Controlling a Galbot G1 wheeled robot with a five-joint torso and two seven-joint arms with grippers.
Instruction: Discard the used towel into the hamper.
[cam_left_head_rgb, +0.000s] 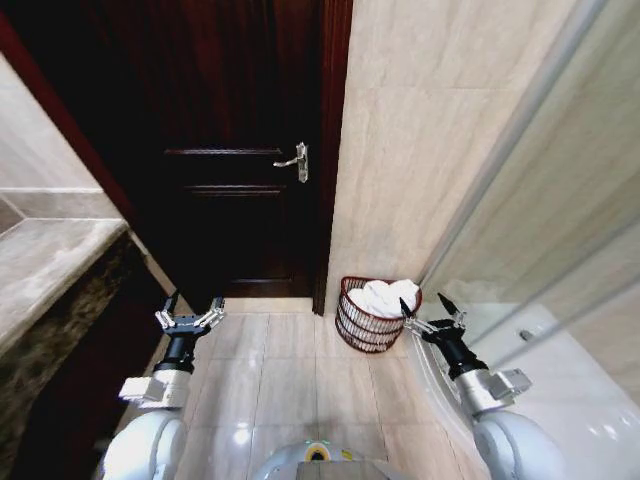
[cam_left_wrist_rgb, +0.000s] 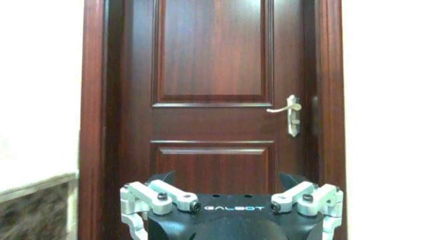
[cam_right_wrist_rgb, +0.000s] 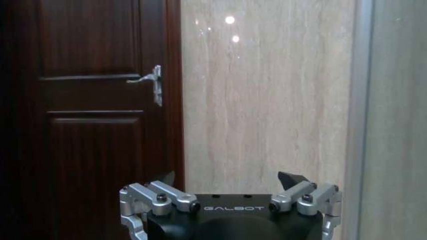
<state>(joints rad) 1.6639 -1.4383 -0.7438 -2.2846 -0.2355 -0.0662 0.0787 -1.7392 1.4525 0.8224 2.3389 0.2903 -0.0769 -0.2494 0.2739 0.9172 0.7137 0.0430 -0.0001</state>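
Note:
The hamper (cam_left_head_rgb: 366, 326), a small dark reddish-brown wire basket, stands on the floor against the tiled wall beside the door frame. A white towel (cam_left_head_rgb: 384, 295) lies bunched inside it, reaching up to the rim. My right gripper (cam_left_head_rgb: 425, 302) hangs open just to the right of the hamper's rim with nothing between its fingers; in the right wrist view the right gripper (cam_right_wrist_rgb: 228, 178) faces the wall and the door. My left gripper (cam_left_head_rgb: 195, 300) is open and holds nothing, out to the left over the floor; in the left wrist view the left gripper (cam_left_wrist_rgb: 227, 178) points at the door.
A dark wooden door (cam_left_head_rgb: 240, 150) with a silver lever handle (cam_left_head_rgb: 297, 160) is straight ahead. A stone counter (cam_left_head_rgb: 45, 260) runs along the left. A glass partition (cam_left_head_rgb: 540, 170) and a white basin edge (cam_left_head_rgb: 560, 380) close off the right. Tiled floor (cam_left_head_rgb: 285, 370) lies between my arms.

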